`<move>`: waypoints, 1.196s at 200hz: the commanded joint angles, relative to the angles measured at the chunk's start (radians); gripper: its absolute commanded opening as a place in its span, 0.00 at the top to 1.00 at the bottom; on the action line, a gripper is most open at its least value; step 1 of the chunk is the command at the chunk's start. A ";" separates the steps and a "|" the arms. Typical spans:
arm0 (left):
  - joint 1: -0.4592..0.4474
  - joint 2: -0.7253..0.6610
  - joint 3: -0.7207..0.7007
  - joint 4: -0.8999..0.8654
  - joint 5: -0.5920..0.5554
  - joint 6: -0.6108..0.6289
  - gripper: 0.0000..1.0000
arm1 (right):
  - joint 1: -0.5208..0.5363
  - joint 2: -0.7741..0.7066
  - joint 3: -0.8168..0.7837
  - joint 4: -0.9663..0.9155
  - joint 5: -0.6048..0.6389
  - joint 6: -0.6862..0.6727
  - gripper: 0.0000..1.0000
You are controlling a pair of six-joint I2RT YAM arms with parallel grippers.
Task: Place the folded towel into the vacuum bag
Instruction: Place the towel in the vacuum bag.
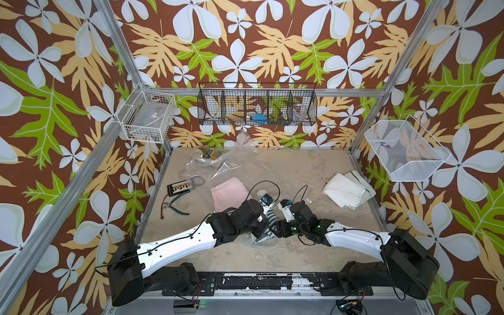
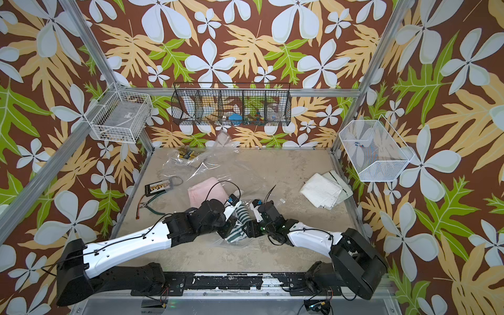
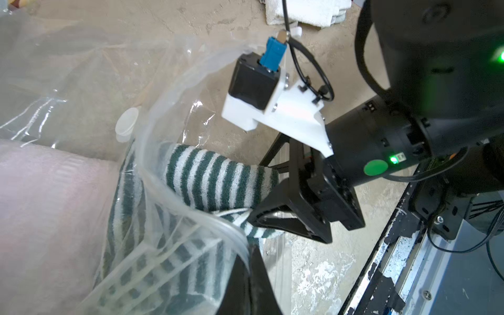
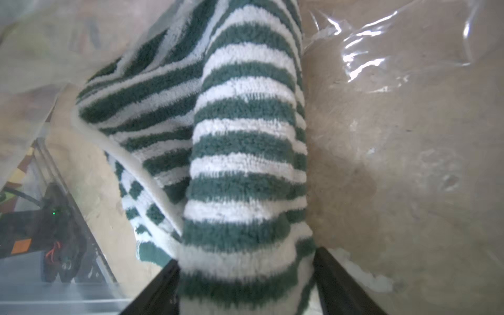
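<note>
- The desk (image 1: 300,163) carries the vacuum bag (image 1: 229,163). The bag lies crumpled from the back left corner toward the front middle.
- A pink towel (image 1: 230,192) lies inside the bag, left of the desk's middle.
- The folded towel (image 1: 270,216) (image 2: 241,215) is striped green and white. In both top views it sits near the front middle of the desk, between the left jaws and the right jaws.
- In the left wrist view the folded towel (image 3: 218,180) crosses the bag's thick rim (image 3: 226,226). One part shows through the plastic, just beside the pink towel. The other part is outside the bag and runs to the right jaws.
- Right jaws: these stand one on each side of the thick fold (image 4: 245,163). The towel lies in the gap, and the jaws are still closing on it.
- Left jaws: these are closed narrow on the rim at the bag's mouth.
- A round white valve cap (image 3: 126,124) sits on the bag, near the striped towel.
- A stack of white towels (image 1: 347,191) lies near the right edge of the desk.
- Green-handled pliers (image 1: 176,208) and a black card (image 1: 178,188) lie near the left edge, apart from the bag.
</note>
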State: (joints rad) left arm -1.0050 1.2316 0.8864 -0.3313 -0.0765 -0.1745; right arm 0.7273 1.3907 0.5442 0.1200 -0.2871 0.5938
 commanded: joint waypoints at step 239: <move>0.028 0.065 0.035 0.032 0.012 0.055 1.00 | 0.050 0.384 0.242 0.280 -0.080 0.281 0.83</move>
State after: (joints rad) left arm -0.9752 1.2938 0.9073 -0.3347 -0.1097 -0.1287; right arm 0.7765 1.6924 0.7433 0.3126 -0.4183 0.8234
